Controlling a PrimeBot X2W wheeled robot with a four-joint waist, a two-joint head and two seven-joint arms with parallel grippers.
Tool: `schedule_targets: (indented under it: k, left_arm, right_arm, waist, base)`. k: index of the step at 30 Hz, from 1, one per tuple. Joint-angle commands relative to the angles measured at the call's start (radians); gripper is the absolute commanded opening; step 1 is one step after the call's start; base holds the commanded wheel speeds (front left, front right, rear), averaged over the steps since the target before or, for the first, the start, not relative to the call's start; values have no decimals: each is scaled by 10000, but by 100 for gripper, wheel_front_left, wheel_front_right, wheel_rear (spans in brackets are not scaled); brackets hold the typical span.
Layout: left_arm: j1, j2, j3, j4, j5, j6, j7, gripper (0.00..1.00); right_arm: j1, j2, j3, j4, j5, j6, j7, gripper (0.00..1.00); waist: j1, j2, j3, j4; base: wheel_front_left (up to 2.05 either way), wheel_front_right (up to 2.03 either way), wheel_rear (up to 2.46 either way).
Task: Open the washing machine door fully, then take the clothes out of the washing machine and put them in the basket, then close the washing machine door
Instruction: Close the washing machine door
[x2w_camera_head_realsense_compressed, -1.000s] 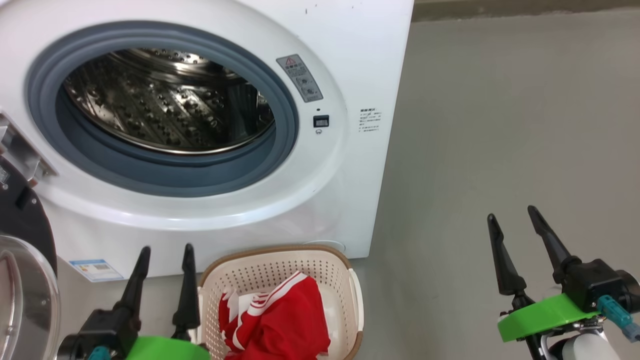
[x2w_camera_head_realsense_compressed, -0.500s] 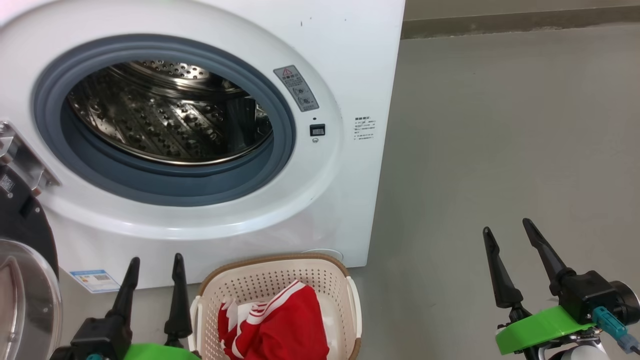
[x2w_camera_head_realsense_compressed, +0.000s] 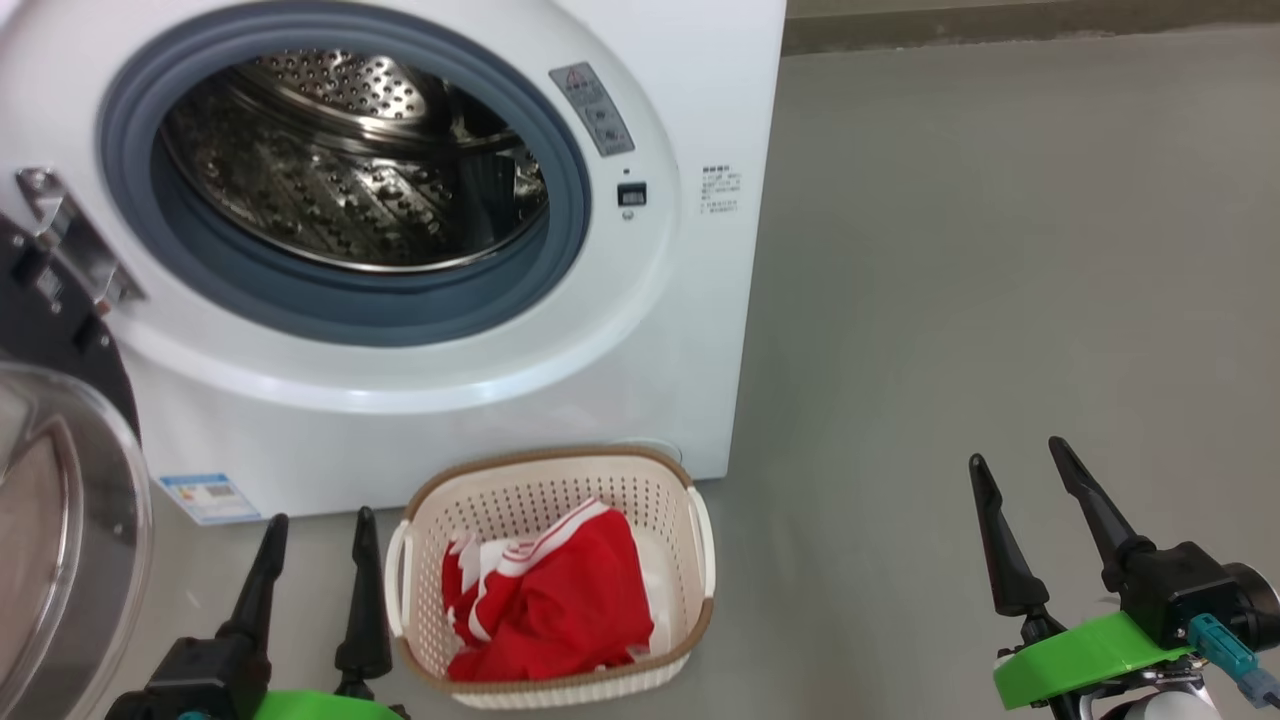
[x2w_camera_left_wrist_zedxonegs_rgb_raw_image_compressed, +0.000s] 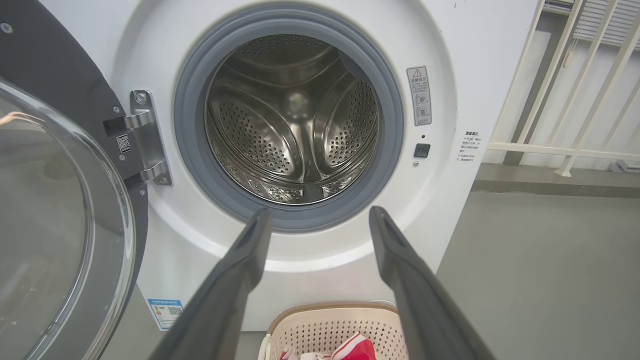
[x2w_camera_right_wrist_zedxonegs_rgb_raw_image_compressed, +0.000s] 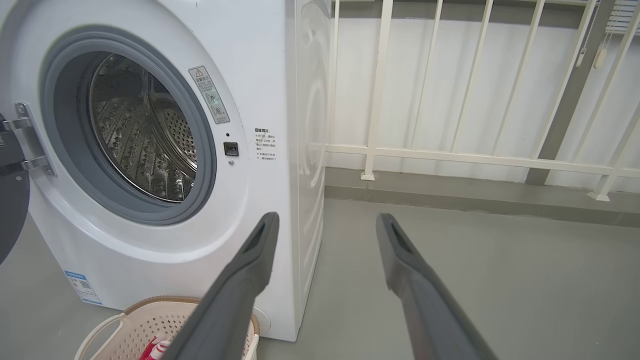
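Observation:
The white washing machine (x2w_camera_head_realsense_compressed: 660, 340) stands with its steel drum (x2w_camera_head_realsense_compressed: 340, 170) showing no clothes inside. Its door (x2w_camera_head_realsense_compressed: 60, 520), a black ring around a clear glass bowl, hangs swung open at the left on its hinge (x2w_camera_left_wrist_zedxonegs_rgb_raw_image_compressed: 142, 135). On the floor in front sits the cream basket (x2w_camera_head_realsense_compressed: 545, 462) with the red clothes (x2w_camera_head_realsense_compressed: 560, 600), white striped trim showing. My left gripper (x2w_camera_head_realsense_compressed: 321, 516) is open just left of the basket, holding nothing. Off on the bare floor to the right is my right gripper (x2w_camera_head_realsense_compressed: 1017, 451), open and holding nothing.
Grey floor (x2w_camera_head_realsense_compressed: 1000, 300) spreads to the right of the machine. A white railing (x2w_camera_right_wrist_zedxonegs_rgb_raw_image_compressed: 450, 155) on a low kerb runs behind it. A small blue label (x2w_camera_head_realsense_compressed: 200, 497) marks the machine's lower front, close to the open door's glass (x2w_camera_left_wrist_zedxonegs_rgb_raw_image_compressed: 50, 225).
The head camera has shifted, so the machine sits higher in the picture and the basket shows whole. Both grippers stay open and take hold of nothing.

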Motion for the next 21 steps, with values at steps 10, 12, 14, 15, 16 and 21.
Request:
schedule_targets:
  k: [10,12,14,15,16,21]
  left_arm:
    - [-58,227,179,-442,-67,-74,-10,100]
    - [-39,197,202,-442,-100,-8,6,100]
    - [-2,199,210,-440,-103,43,18,100]
    - [19,205,211,-444,-96,71,22,100]
    - [41,213,213,-452,-77,107,25,100]
    - [12,227,184,-613,0,242,39,100]
  right_arm:
    - [-105,-75,124,-189,30,35,-64,100]
    - [-104,-75,141,-175,42,35,-64,100]
    - [-101,-75,167,-160,52,35,-64,100]
    - [-100,-75,185,-157,51,35,-64,100]
    - [-98,-75,204,-157,50,35,-64,100]
    - [-161,-75,168,-211,53,35,-64,100]
  waist:
    - [0,-1,50,87]
    - [0,-1,38,95]
    - [0,-1,13,100]
    - [0,-1,1,99]
    - [0,-1,-4,100]
    - [0,-1,145,212]
  base:
    - [-111,111,0]
    - [-29,29,0]
    - [-4,4,0]
    - [0,0,0]
    - [0,0,0]
    - [0,0,0]
